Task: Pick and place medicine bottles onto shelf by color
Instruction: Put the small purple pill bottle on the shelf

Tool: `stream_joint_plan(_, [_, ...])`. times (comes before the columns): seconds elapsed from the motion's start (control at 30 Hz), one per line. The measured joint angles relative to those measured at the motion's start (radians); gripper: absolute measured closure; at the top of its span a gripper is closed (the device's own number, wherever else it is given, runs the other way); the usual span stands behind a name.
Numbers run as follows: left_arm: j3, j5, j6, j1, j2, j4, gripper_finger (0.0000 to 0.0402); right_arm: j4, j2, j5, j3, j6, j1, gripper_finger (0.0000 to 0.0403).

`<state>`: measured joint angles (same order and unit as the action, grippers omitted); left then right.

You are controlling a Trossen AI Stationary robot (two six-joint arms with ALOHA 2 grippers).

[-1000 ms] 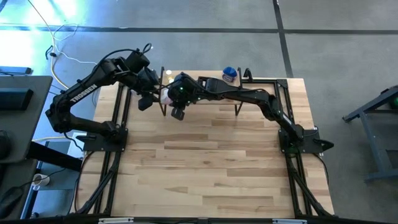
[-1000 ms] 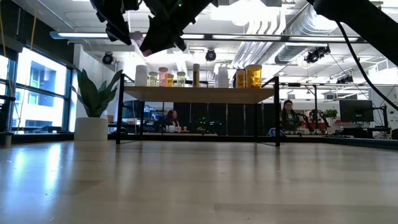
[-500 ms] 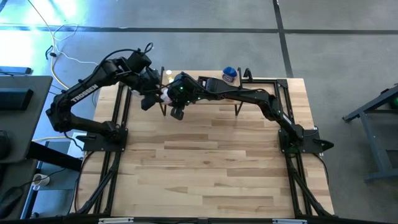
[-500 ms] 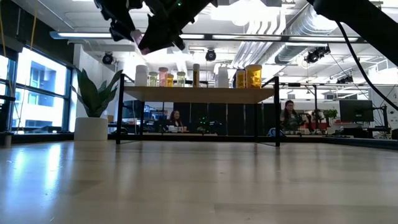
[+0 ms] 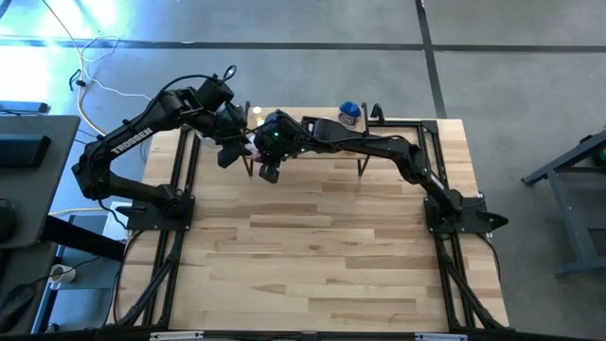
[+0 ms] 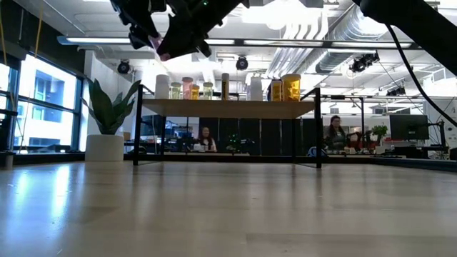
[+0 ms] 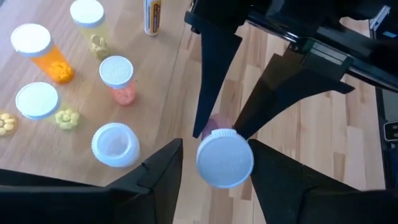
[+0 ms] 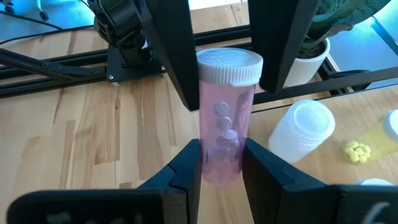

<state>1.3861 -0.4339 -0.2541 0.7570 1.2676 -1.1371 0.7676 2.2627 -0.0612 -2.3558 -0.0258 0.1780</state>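
Your right end effector (image 8: 221,163) grips the pink bottle (image 8: 226,118) above the shelf (image 6: 228,107), upper left in the low view; your left end effector (image 7: 211,165) brackets its cap, open.

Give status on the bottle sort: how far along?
Done: a row of small pill bottles already stands on the light-wood shelf. In hand: right gripper clamps the pink white-capped bottle above the shelf's left end; left gripper flanks its cap, apparently open. Left: placing it; the blue bottle at the table's far edge looks unshelved.
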Motion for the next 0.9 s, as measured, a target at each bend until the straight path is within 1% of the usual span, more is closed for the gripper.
stream_joint_plan(0.3, [0.0, 0.0, -0.003, 0.0, 0.002, 0.003, 0.0286, -0.009, 0.0, 0.0, 0.0, -0.019, 0.0, 0.032])
stream_joint_plan(0.4, [0.0, 0.0, -0.003, 0.0, 0.002, 0.006, 0.0298, -0.009, 0.0, 0.0, 0.0, -0.019, 0.0, 0.032])
stream_joint_plan(0.67, [0.0, 0.0, -0.003, 0.0, 0.002, 0.012, 0.0291, -0.009, 0.0, 0.007, -0.001, -0.027, 0.001, 0.0316])
stream_joint_plan(0.8, [0.0, 0.018, -0.009, 0.0, 0.002, 0.016, 0.0294, -0.009, 0.0, 0.023, -0.001, -0.018, 0.003, 0.0293])
stream_joint_plan(0.9, [0.0, 0.075, -0.011, 0.0, 0.002, 0.016, 0.0295, -0.007, 0.0, 0.028, -0.001, -0.018, 0.01, 0.0266])
